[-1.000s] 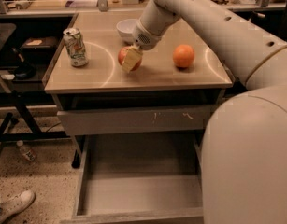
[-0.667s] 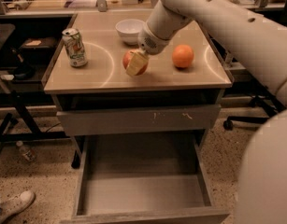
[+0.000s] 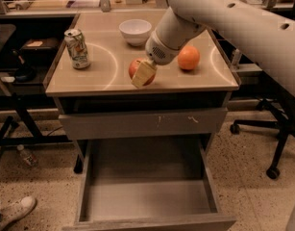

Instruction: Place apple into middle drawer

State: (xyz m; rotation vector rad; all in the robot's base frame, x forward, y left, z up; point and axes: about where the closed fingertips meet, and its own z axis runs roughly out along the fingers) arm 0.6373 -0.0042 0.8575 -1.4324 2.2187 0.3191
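Observation:
The red apple (image 3: 134, 66) is in my gripper (image 3: 141, 75), near the front edge of the cabinet top (image 3: 104, 76). The gripper's tan fingers (image 3: 144, 74) are shut on it. The arm reaches in from the upper right. Below, the middle drawer (image 3: 147, 198) stands pulled open, wide and shallow with a bare floor. It lies lower than the gripper and in front of it. Between them is a shut grey drawer front with white scratch marks (image 3: 142, 123).
On the cabinet top stand a drink can (image 3: 77, 48) at the left, a white bowl (image 3: 135, 31) at the back and an orange fruit (image 3: 188, 57) right of the gripper. A chair base (image 3: 272, 170) is at the right, a shoe (image 3: 15, 211) and a bottle (image 3: 27, 155) on the floor at the left.
The gripper has moved with the apple toward the front edge of the cabinet top and slightly right.

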